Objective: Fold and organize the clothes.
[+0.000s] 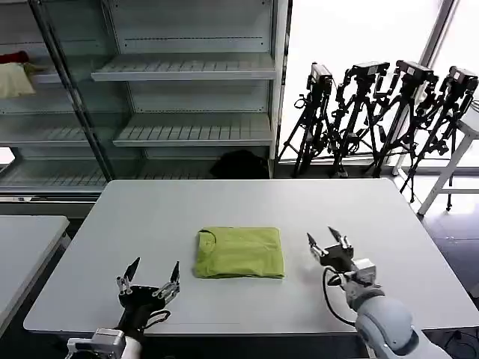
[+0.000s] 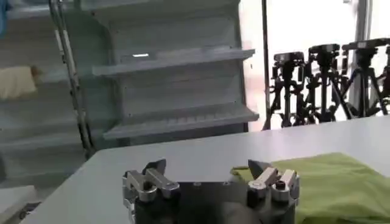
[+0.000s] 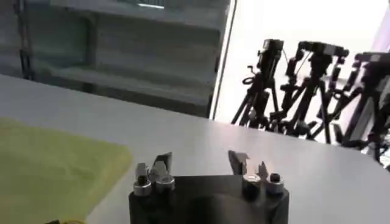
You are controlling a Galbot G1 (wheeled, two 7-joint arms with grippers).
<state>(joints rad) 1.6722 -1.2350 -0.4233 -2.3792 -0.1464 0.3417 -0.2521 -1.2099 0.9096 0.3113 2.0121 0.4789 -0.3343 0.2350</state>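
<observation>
The clothes [image 1: 239, 253], a lime-green T-shirt folded into a neat rectangle, lie flat on the white table [image 1: 247, 202] near its middle. No printed graphic shows on the upper face. My left gripper [image 1: 153, 277] hovers open at the table's near edge, left of the shirt and apart from it. In the left wrist view the gripper [image 2: 207, 168] has the shirt [image 2: 329, 182] just beyond one fingertip. My right gripper [image 1: 329, 239] is open to the right of the shirt, holding nothing. In the right wrist view the gripper [image 3: 200, 161] stands over bare table beside the green fabric [image 3: 55, 170].
A metal shelving unit [image 1: 187, 75] stands behind the table, with a cream-and-red cloth bundle [image 1: 16, 75] on an upper left shelf. Several camera tripods [image 1: 382, 112] line the back right. A second white table [image 1: 22, 247] sits at the left.
</observation>
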